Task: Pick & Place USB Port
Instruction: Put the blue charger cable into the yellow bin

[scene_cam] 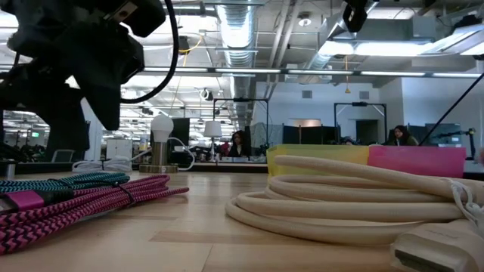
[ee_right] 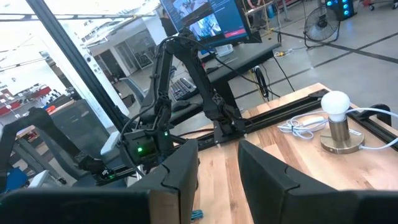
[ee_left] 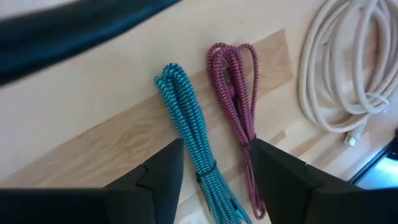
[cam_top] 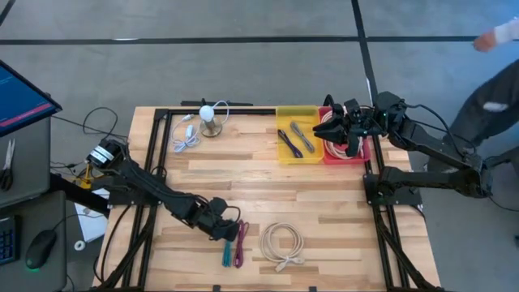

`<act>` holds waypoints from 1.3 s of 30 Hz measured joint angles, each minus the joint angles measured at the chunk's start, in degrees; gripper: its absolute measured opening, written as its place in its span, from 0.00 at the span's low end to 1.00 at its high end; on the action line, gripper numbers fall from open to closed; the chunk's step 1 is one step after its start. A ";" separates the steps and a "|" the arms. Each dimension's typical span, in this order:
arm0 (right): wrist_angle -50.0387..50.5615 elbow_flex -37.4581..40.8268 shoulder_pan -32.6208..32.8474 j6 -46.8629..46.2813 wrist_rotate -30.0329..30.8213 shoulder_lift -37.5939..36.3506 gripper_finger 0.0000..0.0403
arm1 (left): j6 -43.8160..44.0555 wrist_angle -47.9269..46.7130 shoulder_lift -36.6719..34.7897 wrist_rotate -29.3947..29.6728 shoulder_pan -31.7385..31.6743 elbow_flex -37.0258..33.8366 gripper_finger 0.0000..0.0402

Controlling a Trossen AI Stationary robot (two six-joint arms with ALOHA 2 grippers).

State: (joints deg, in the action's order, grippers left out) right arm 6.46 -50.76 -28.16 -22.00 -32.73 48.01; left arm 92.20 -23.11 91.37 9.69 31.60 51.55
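Below the left hand (ee_left: 214, 171): teal cable (ee_left: 186, 118) and pink cable (ee_left: 236, 93), side by side on the surface.
Left hand: fingers spread, empty.
Handling: light, floppy, braided; likely best pinched at the tied middle.

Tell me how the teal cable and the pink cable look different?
The teal cable is blue-green striped; the pink cable is magenta striped. The teal cable's loops are pressed tight together, while the pink cable's loops spread open at the end. Both are braided, folded bundles lying side by side on the table.
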 joint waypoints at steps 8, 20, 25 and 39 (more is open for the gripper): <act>-0.02 0.00 0.00 0.00 0.00 0.00 0.27 | 0.07 3.27 5.24 -0.83 -0.22 0.00 0.44; -0.02 0.00 0.00 -0.04 0.00 0.00 0.27 | 0.02 10.05 10.28 -2.10 -0.25 0.19 0.36; -0.02 0.00 0.00 -0.04 0.00 0.00 0.27 | -0.34 9.96 9.60 -2.51 -0.25 -0.04 0.21; -0.02 0.00 0.00 -0.09 -0.07 0.00 0.27 | -3.46 8.88 9.04 -5.07 -0.16 -0.02 0.04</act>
State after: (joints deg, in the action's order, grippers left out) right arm 6.44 -50.76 -28.16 -22.09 -32.80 48.01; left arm 88.74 -14.24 100.41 4.62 31.44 51.53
